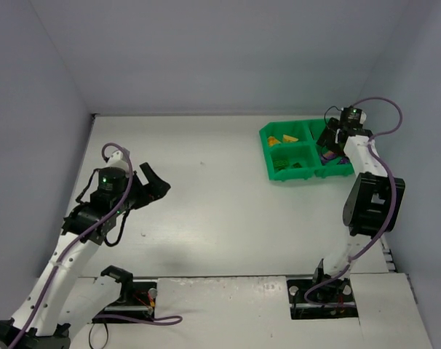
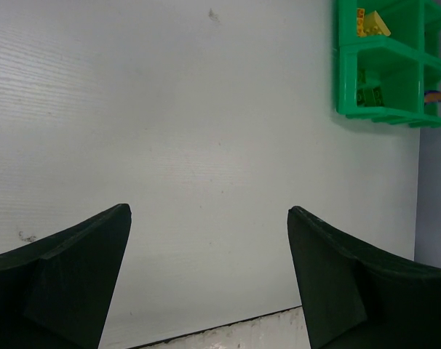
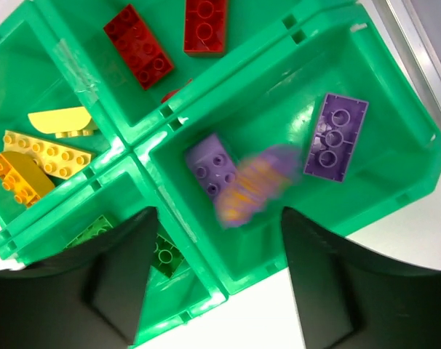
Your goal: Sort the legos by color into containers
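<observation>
The green tray (image 3: 144, 142) holds the four containers. My right gripper (image 3: 219, 212) hangs open just above the purple one. Below its jaws a purple lego (image 3: 257, 185) shows as a blur, free of both fingers. Two more purple legos (image 3: 212, 169) (image 3: 338, 137) lie in that container. Red legos (image 3: 139, 45) fill the one beyond, yellow legos (image 3: 46, 154) the far left one, and green legos (image 3: 162, 254) the near left one. My left gripper (image 2: 209, 211) is open over bare table, far left of the tray (image 1: 268, 156).
The tray sits at the table's back right, close to the right wall (image 1: 424, 109). The table's right edge (image 3: 424, 43) runs just beside it. The right arm (image 1: 370, 193) reaches up along that side.
</observation>
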Motion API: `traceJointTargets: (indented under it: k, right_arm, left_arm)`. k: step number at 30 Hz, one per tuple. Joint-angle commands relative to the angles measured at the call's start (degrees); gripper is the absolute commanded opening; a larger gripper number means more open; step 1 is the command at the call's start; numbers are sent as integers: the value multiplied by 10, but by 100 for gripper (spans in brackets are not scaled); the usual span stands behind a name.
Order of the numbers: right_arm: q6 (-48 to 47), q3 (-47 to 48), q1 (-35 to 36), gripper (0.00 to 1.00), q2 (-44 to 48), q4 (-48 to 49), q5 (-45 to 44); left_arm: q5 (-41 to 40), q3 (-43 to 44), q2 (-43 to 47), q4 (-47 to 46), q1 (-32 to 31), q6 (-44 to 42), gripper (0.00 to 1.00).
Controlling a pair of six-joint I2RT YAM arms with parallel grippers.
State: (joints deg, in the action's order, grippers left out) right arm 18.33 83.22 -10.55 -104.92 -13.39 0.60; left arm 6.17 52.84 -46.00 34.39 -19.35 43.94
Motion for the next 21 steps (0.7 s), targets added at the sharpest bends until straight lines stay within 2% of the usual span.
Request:
traceJointTargets:
  k: [1,4,7,8,14,21]
  right_arm:
    - [14,4,-4,67,15,16,-22]
    - [10,7,-4,78,29,16,-15]
    - [7,9,-4,98,67,18,-11]
    - [4,9,-4,100,81,20,14]
    - [-44,-5,-2,100,243,28,59]
    - [-83,-46,52,100,447,30,54]
  left_arm:
    - [7,29,-2,-32,4,-11,82]
    - [7,33,-2,-28,3,-16,82]
    - [-1,52,1,-11,4,-27,82]
    - [-5,62,2,-4,3,-32,82]
    - [-56,164,5,66,3,-100,82]
    - [-128,290,1,133,-1,-186,82]
